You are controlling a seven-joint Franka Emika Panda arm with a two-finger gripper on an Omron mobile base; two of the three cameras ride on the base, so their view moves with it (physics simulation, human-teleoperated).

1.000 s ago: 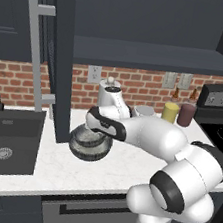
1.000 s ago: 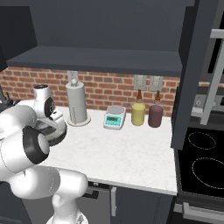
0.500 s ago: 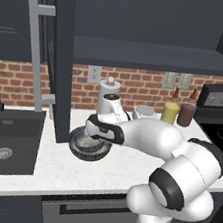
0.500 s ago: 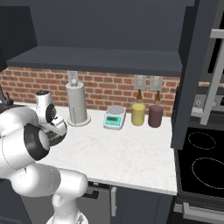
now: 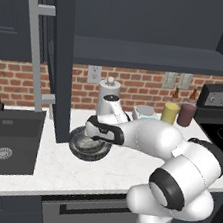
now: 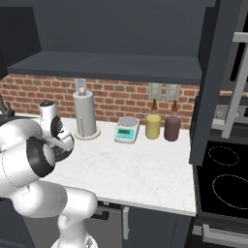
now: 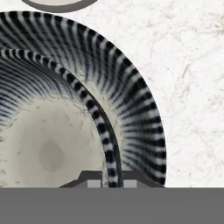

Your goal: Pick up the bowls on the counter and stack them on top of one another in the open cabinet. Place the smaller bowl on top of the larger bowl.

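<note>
sink (image 5: 8,141) far left in the counter (image 5: 49,167), then the open cabinet's door (image 5: 61,55) edge-on with its bar handle (image 5: 34,51). Just right of the door's foot: a dark bowl (image 5: 89,144), gripper (image 5: 100,132) down on it.

Hand view: the fingertips (image 7: 94,183) straddle a striped rim, jaws pinched nearly shut on the bowl wall. A second, wider striped rim (image 7: 140,118) rings it, so the held piece looks like the smaller bowl (image 7: 48,144) sitting inside the larger bowl. The left base view confirms it: the smaller bowl has been lowered into the larger.

Now that they are nested, open the fingers and let the smaller bowl go, with no sideways drag, or the lower bowl skates on the stone. One-wall grip: keep the wrist level and go slow, since the bowl will want to pivot.

Cabinet shelf (image 5: 157,57) is above and right; swing wide of the door edge and the paper-towel holder (image 5: 108,95) behind.
</note>
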